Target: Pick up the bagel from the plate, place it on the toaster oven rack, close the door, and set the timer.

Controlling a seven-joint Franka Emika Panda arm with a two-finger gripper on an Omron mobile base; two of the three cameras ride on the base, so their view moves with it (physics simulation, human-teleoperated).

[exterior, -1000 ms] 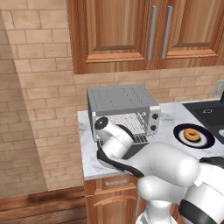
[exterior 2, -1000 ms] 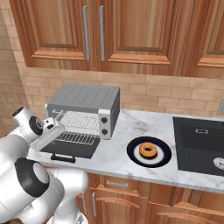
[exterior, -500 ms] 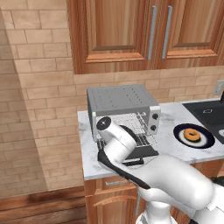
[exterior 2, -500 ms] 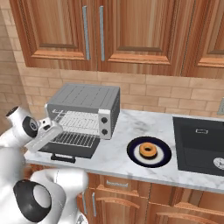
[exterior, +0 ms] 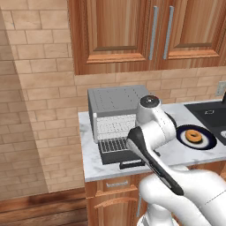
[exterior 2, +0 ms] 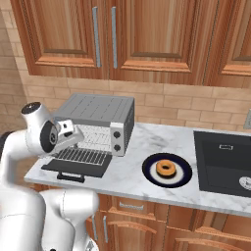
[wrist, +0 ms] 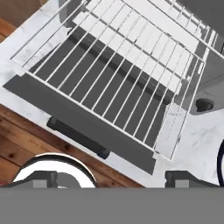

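Hand view looks down on the toaster oven rack (wrist: 118,74), pulled out over the door (wrist: 83,127), which lies folded flat on the marble counter (wrist: 205,140); black bar handle (wrist: 78,138) along the door's outer edge, nearest the camera; the two fingertips (wrist: 186,178) stand far apart at the bottom corners, nothing between them, so the jaws are wide. No brand, label or legible writing on the toaster oven (exterior 2: 98,122) in any view; two round knobs on its front panel, markings too small to read. Right base view: gripper (exterior 2: 73,135) just left of the oven mouth, above the rack (exterior 2: 81,156) and door (exterior 2: 73,167); bagel (exterior 2: 166,169) lies on the plate (exterior 2: 149,171), on the counter well to the right of the oven, untouched. Left base view: bagel (exterior: 193,136) on plate (exterior: 207,142), right of the arm. Against the earlier frames: bagel, plate, oven unchanged in place; the arm's wrist has moved up and to the right over the counter; the fingers have spread from about half open to wide.
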